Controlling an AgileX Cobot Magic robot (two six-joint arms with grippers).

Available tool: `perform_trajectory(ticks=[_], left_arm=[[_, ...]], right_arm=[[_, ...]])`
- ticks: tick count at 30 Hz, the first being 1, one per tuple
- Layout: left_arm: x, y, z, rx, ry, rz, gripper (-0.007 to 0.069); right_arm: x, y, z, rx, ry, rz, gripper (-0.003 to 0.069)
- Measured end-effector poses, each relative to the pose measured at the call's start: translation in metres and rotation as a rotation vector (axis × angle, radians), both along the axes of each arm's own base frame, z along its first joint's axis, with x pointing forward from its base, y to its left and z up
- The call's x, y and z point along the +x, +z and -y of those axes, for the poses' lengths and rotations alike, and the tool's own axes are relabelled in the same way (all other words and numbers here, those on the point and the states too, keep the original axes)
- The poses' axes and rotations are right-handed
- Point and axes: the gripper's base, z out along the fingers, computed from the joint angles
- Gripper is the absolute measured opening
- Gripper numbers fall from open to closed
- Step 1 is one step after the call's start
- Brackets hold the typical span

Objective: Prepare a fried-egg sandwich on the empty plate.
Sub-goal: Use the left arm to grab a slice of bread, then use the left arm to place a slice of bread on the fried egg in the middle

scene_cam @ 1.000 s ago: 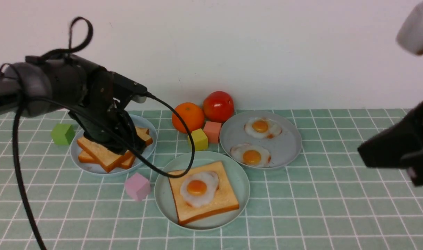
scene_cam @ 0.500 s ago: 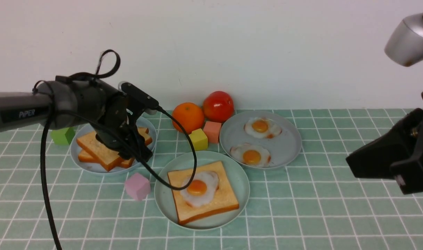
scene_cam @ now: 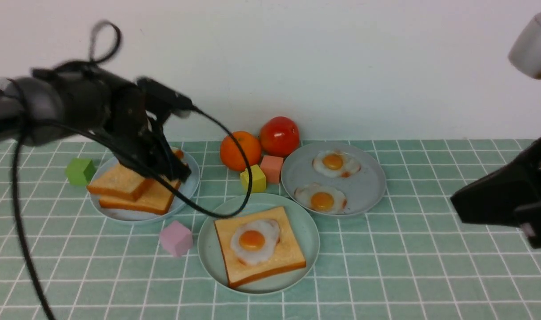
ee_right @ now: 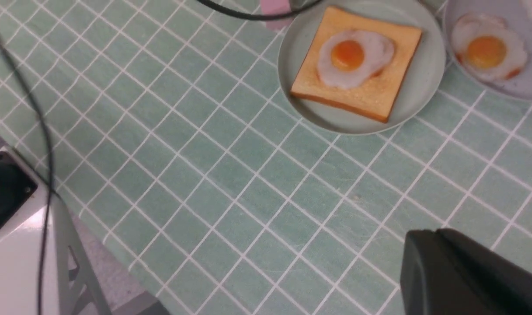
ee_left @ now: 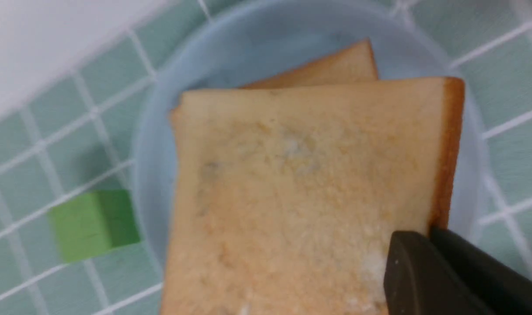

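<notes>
Fried-egg sandwich (scene_cam: 259, 244) half built: one toast slice, one egg, yolk up, flat on the mint-green plate (scene_cam: 209, 258), near centre of the table (scene_cam: 408, 266). Square, so no long axis; edges turned slightly off the tile lines.

Left arm reaches in from the left, wrist bent down over the pale blue plate (scene_cam: 119, 218). Left gripper (scene_cam: 176, 172) pinches the edge of the top toast slice (scene_cam: 119, 182), one of two there.

Right gripper (scene_cam: 463, 202) hovers at the right edge, pointing left; spread or closed, cannot tell.

Grey-blue plate (scene_cam: 368, 178): two eggs (scene_cam: 321, 198). Four cubes: green (scene_cam: 80, 171), pink (scene_cam: 176, 238), yellow (scene_cam: 253, 178), salmon (scene_cam: 271, 169). One orange (scene_cam: 240, 150), one tomato (scene_cam: 279, 136).
</notes>
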Motion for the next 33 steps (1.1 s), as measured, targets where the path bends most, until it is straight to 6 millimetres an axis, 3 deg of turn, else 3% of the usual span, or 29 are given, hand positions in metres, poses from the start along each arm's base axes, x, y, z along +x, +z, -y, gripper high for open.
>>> perform_trajectory(ticks=[3, 5, 6, 8, 9, 12, 19, 24, 33], left_arm=[[-0.028, 0.034, 0.030, -0.022, -0.072, 0.026, -0.0004], [-0.038, 0.039, 0.045, -0.024, -0.115, 0.022, -0.0005], [-0.057, 0.041, 0.078, -0.016, -0.207, 0.002, -0.0007], [-0.068, 0.039, 0.095, -0.005, -0.263, -0.011, -0.0007], [-0.084, 0.031, 0.122, 0.026, -0.359, -0.024, -0.0007], [-0.097, 0.014, 0.146, 0.095, -0.455, -0.039, -0.0007], [-0.098, -0.020, 0.160, 0.249, -0.634, -0.094, -0.0009], [-0.102, -0.021, 0.157, 0.271, -0.750, -0.116, -0.0010], [-0.097, -0.037, 0.140, 0.226, -0.772, -0.086, -0.0011]], right_arm=[[-0.009, 0.007, 0.009, -0.005, -0.011, 0.052, 0.0032], [-0.013, 0.009, 0.011, 0.000, -0.016, 0.065, 0.0032], [-0.018, 0.012, 0.015, 0.007, -0.025, 0.084, 0.0032], [-0.022, 0.015, 0.018, 0.015, -0.030, 0.097, 0.0032], [-0.028, 0.018, 0.022, 0.031, -0.036, 0.111, 0.0032], [-0.035, 0.022, 0.026, 0.050, -0.045, 0.126, 0.0032], [-0.044, 0.025, 0.031, 0.069, -0.058, 0.123, 0.0032], [-0.046, 0.023, 0.032, 0.065, -0.062, 0.103, 0.0032], [-0.046, 0.023, 0.032, 0.074, -0.073, 0.089, 0.0032]])
